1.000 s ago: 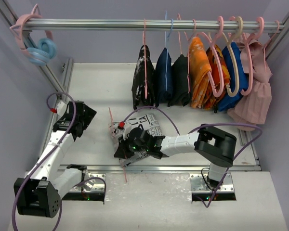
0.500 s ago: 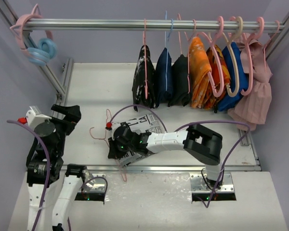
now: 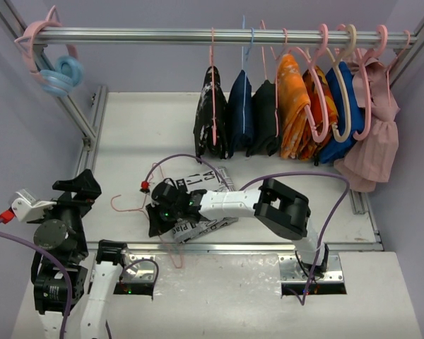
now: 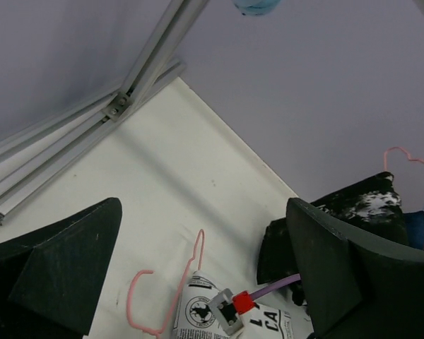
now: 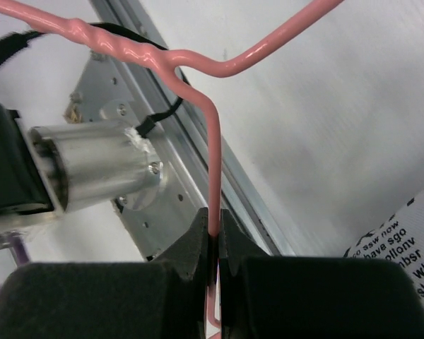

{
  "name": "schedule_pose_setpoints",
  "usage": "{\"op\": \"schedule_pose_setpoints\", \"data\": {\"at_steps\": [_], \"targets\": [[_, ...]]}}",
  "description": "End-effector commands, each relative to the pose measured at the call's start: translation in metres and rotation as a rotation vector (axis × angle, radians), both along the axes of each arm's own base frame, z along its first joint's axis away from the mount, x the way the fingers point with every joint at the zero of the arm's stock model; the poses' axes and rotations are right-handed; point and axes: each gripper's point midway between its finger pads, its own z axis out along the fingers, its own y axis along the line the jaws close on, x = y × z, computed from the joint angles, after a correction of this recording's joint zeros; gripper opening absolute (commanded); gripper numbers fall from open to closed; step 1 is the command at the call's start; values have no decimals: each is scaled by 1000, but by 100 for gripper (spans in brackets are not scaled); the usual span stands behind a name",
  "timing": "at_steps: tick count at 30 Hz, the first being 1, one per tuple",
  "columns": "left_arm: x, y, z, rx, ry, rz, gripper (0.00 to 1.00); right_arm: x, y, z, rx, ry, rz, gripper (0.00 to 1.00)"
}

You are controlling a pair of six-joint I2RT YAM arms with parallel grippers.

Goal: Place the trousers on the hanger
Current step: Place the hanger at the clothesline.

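The right gripper point(image 5: 213, 236) is clamped shut on the thin wire of the hanger point(image 5: 213, 162), low at the near-left of the table. The hanger's long axis runs roughly near-to-far, with its hook turned left. The trousers point(image 3: 196, 227) lie bunched just right of that grip, under the right arm, so the cloth has to meet the wire from the right. The left gripper point(image 4: 203, 205) hangs spread wide and empty, raised well off to the left, which makes the right arm the nearer one.

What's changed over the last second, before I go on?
The right gripper, shut on the hanger throughout, dragged it leftward, the trousers staying about where they lay. The left gripper, open, pulled back toward the near left corner. The clothes on the rail stayed put.
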Motion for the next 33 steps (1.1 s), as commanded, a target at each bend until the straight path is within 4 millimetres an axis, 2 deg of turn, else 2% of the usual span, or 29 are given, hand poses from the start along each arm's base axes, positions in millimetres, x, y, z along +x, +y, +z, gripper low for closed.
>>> {"op": "schedule_pose_setpoints", "data": {"at_steps": [1, 4, 6, 12, 15, 18, 25, 29, 33], "targets": [[-10, 18, -1, 12, -40, 105, 100, 1, 32, 76, 183, -50, 62, 0], [-14, 23, -5, -8, -50, 141, 100, 1, 34, 113, 245, -83, 66, 0], [-16, 24, -7, -14, -50, 149, 100, 2, 36, 125, 269, -94, 68, 0], [-15, 23, -9, -28, -52, 145, 100, 14, 33, 181, 393, -205, 20, 0], [-15, 23, -9, -30, -50, 146, 100, 22, 38, 210, 431, -236, -3, 0], [-18, 25, -10, -37, -55, 156, 100, 38, 40, 226, 409, -243, -64, 0], [-16, 23, -10, -34, -53, 147, 100, 78, 36, 288, 458, -228, -181, 0], [-16, 23, -9, -33, -60, 143, 100, 97, 29, 318, 471, -236, -213, 0], [-14, 21, -9, -28, -56, 133, 100, 128, 22, 346, 526, -207, -258, 0]]}}
